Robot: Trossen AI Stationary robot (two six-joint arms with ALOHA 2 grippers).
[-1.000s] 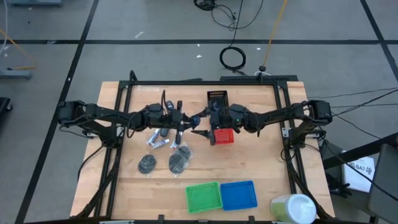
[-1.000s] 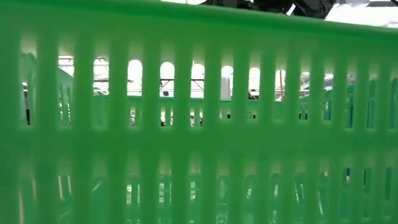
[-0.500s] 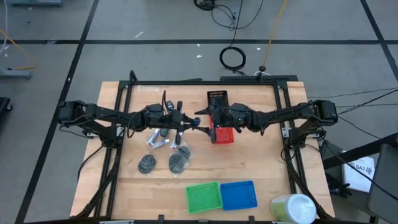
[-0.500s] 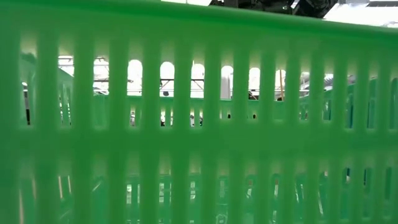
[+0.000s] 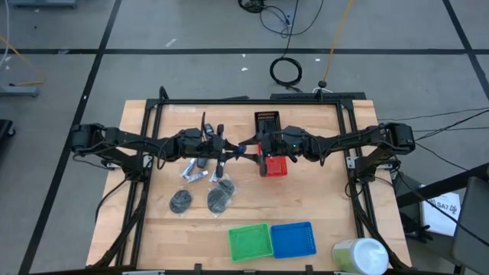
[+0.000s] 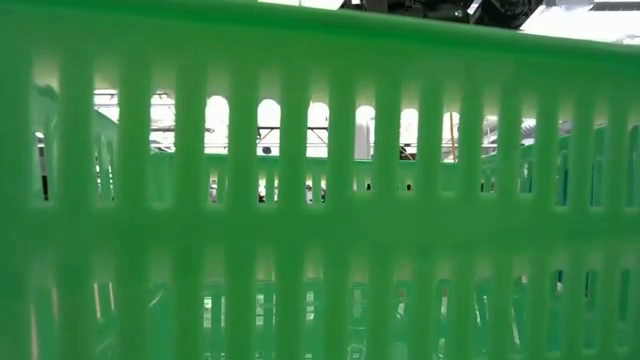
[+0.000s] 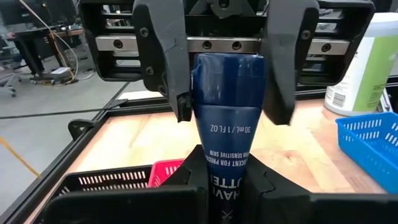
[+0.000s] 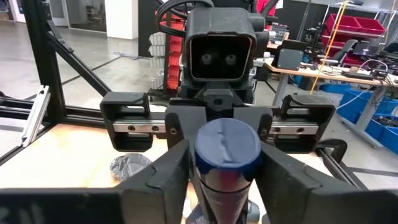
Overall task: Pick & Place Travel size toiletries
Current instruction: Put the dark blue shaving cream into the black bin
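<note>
Left gripper (image 7: 227, 171) is clamped on the base end of a dark blue mini bottle (image 7: 227, 93), holding it level over mid-table with the cap end pointing toward the other arm. Reads as a mid-air handoff.

Right gripper (image 7: 230, 115) faces it head-on, fingers bracketing the cap end. A slim gap shows on at least one side, so they are apart and not gripping yet.

Red basket (image 5: 276, 167) sits at 3 o'clock from the meeting point, under the right arm. It's the likely drop spot and why the bottle crosses over.

Remaining toiletries are at 7 o'clock: bottles and white tubes (image 5: 195, 172) close in, the two wrapped pads (image 5: 181, 202) beyond.

Black basket (image 5: 267, 120) is at 1 o'clock. Green basket (image 5: 250, 241), blue basket (image 5: 293, 239) and the white-and-green cylinder (image 5: 359, 254) are farther out at 5 o'clock. The green one blocks the low view.
</note>
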